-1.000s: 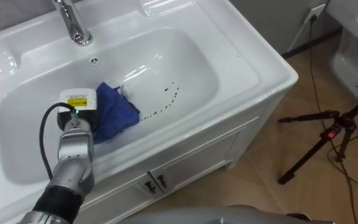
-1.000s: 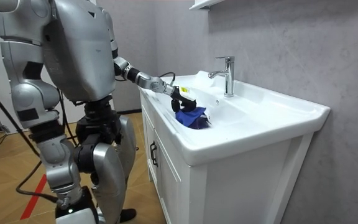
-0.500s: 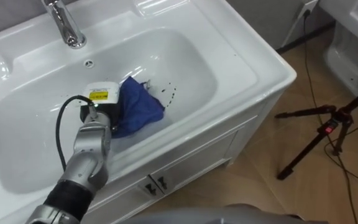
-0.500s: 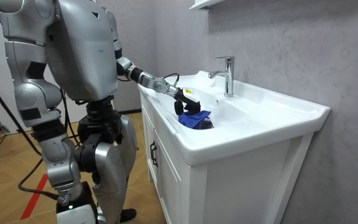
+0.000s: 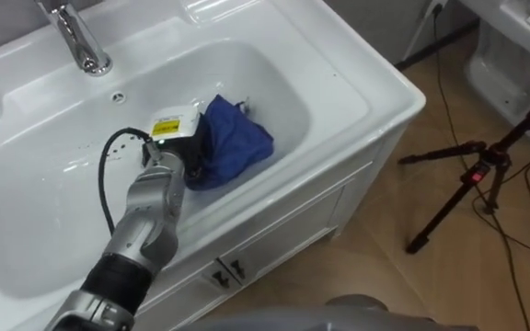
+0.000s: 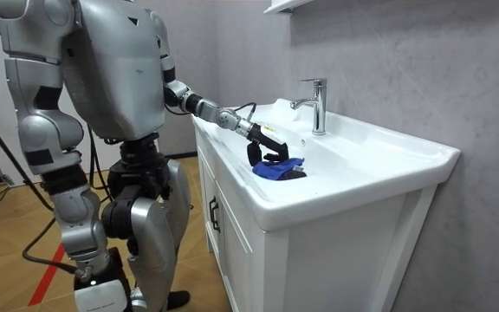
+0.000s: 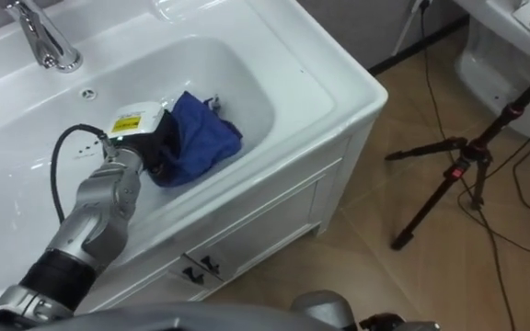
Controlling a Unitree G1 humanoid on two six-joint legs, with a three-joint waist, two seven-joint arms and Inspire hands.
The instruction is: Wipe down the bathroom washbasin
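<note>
Inside basin (image 5: 274, 69), left hand (image 5: 175, 147) gripping blue cloth (image 5: 236, 145)

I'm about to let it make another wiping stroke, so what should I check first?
1. The left hand rests on the blue cloth: ok.
2. The cloth lies inside the basin, toward its right end: ok.
3. Hold on the cloth is firm: cannot tell.
4. The faucet is clear of the hand: ok, well apart.
5. Basin surface beneath the cloth is clean: cannot tell, covered.
</note>
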